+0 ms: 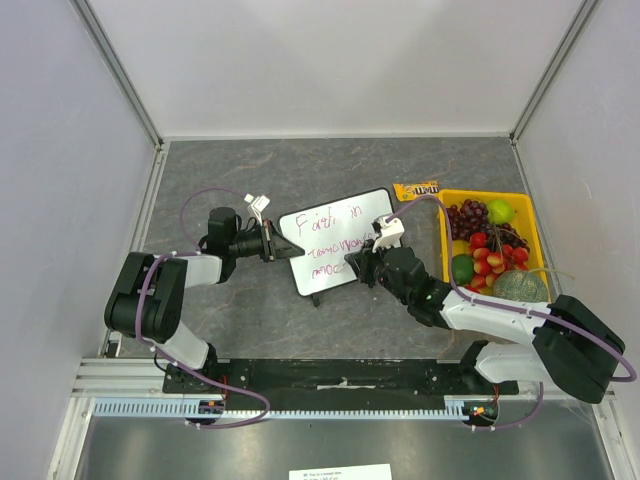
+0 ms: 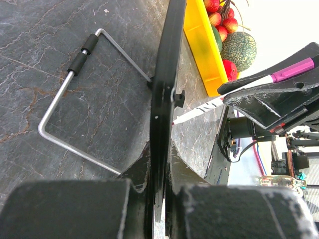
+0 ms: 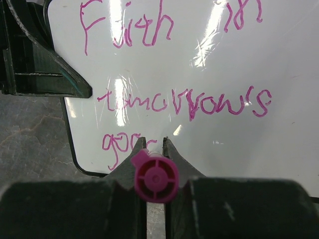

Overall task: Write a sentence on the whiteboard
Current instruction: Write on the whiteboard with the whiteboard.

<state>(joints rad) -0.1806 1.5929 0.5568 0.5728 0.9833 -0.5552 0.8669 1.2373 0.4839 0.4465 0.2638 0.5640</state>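
Pink-magenta handwritten sentence [image 3: 184,104] covers two full lines of the small white rectangular whiteboard with the thin black frame [image 1: 335,240]: "Faith in" on the far line and what reads as "tomorrow's" below it. A third line has begun at the near left with three or four letters that look like "goo"; the rest of that row is bare.

The whiteboard sits about mid-desk on the grey marbled desk [image 1: 250,170], between the two arms and turned at a slant. Just to its right is a yellow plastic tray of fruit [image 1: 490,193]. The left arm's jaws are clenched on the board's left frame edge, which the left wrist view shows edge-on [image 2: 162,99] between the pads, steadying it. A bent metal wire stand [image 2: 65,99] shows on the board's far side in that view. I cannot tell whether the board rests flat or is propped.

The right arm's jaws grasp a white marker with a magenta end cap [image 3: 155,177], its tip down at the third line.

By my judgement the writing is well over halfway: what remains is the last word or words and lifting the marker clear.
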